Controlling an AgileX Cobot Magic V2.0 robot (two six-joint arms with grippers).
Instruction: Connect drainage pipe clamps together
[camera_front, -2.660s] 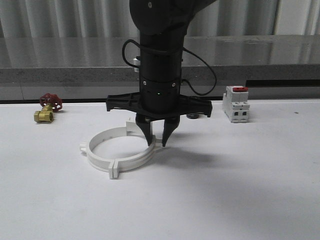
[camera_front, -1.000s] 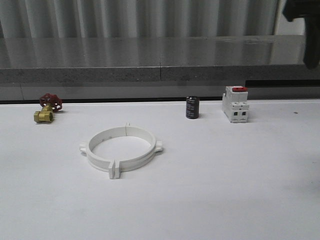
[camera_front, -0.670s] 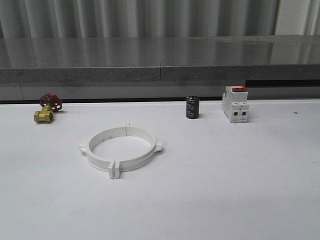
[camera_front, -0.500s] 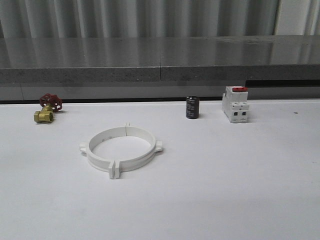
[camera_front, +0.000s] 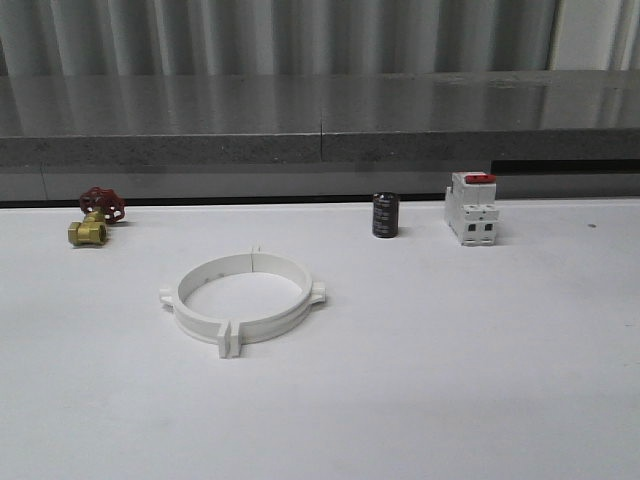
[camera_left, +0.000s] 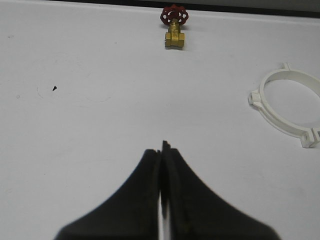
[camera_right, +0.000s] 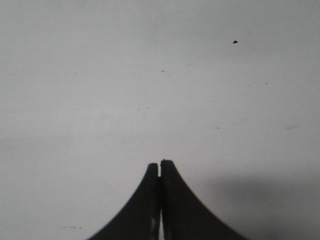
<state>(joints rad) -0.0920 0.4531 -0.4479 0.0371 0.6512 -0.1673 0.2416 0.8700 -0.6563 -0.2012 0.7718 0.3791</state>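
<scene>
The two white drainage pipe clamps (camera_front: 243, 298) lie flat on the white table, left of centre, joined into one wide ring with small tabs sticking out at the sides and front. Part of that ring (camera_left: 285, 110) also appears in the left wrist view, far off to one side of my left gripper (camera_left: 161, 150). That gripper is shut with nothing between its black fingers. My right gripper (camera_right: 159, 165) is shut too, hanging over bare table with nothing in it.
A brass valve with a red handwheel (camera_front: 93, 217) (camera_left: 174, 26) sits at the back left. A small black cylinder (camera_front: 385, 215) and a white breaker with a red top (camera_front: 472, 207) stand at the back right. A grey ledge (camera_front: 320, 148) runs behind the table.
An arm stood over the ring's right side with its fingers slightly apart earlier; it has withdrawn out of the front view. The ring has stayed in place.
</scene>
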